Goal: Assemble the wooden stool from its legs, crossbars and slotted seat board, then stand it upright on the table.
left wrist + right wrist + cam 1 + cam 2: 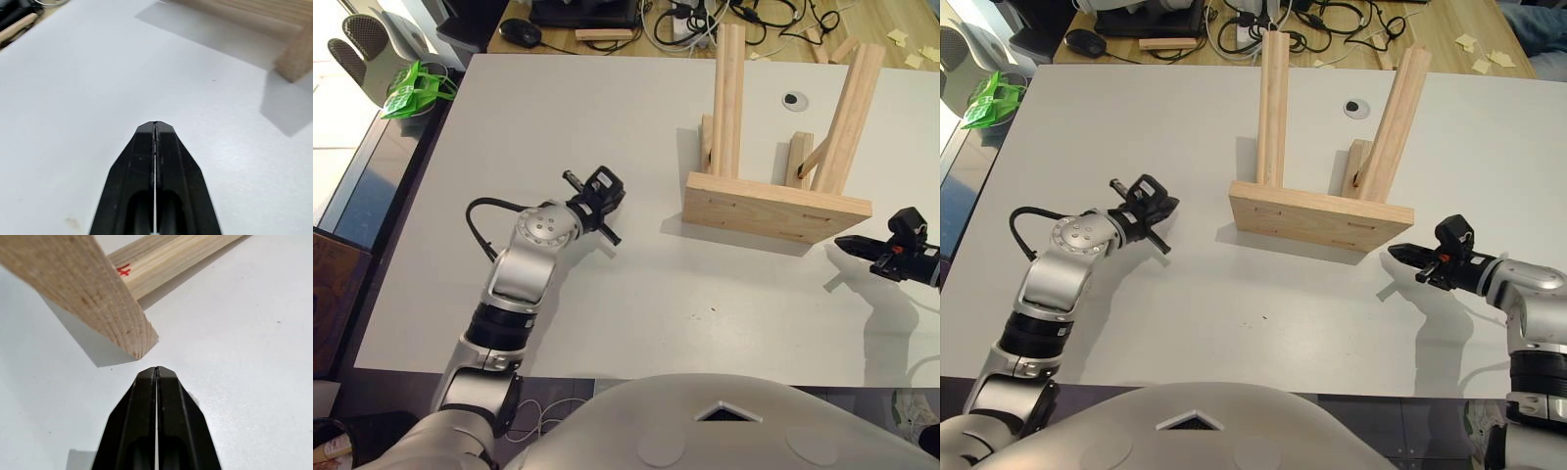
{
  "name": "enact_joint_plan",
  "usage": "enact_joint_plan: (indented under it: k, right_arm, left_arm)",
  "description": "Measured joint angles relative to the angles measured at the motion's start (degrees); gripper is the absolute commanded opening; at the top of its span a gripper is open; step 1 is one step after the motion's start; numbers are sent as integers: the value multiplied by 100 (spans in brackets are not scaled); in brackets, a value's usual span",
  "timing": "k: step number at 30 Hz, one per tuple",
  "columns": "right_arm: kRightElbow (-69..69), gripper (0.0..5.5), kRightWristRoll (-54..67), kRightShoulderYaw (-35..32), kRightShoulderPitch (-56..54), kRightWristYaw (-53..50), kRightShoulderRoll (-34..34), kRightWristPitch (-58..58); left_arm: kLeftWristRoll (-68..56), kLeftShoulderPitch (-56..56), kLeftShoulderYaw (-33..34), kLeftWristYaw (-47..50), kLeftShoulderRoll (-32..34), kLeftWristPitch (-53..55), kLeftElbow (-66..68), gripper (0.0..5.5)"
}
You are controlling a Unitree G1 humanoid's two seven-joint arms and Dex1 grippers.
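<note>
at about 1 o'clock on the flat white table (558,108): a pale, unpainted pine stool (769,208), put together but not standing on its feet. thick rectangular seat board (1317,220) low against the tabletop on the stool's 6 o'clock side, its broad face marked with a few small dark dots. two long square legs (728,98) reaching from the board toward 12 o'clock and splaying slightly apart. two further legs seen as short stubs (800,159), one between them and one just left of the left leg. cannot tell whether lying on its side or turned upside down. a red pen mark on the wood near the board's corner in the right wrist view.

left gripper (610,189), a black two-fingered claw, at 9 o'clock of the stool and well apart from it, over bare table, fingers pressed together on nothing. right gripper (1402,255) at 4 o'clock of the seat board, just beside its corner without touching, fingers likewise pressed together and empty.

small black round disc (793,99) on the table between the long legs. bright green packet (411,88) just off the table's 10 o'clock corner.
</note>
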Motion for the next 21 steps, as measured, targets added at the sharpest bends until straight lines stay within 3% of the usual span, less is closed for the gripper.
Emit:
enact_joint_plan:
  k: [9,21]
  right_arm:
    - [160,0,-426,395,-98,-370,188,-505]
    - [336,0,-488,244,-32,-606,185,-800]
  left_arm:
    - [0,5,-386,235,-572,212,85,1]
    - [-233,90,-331,748,-1493,601,377,1]
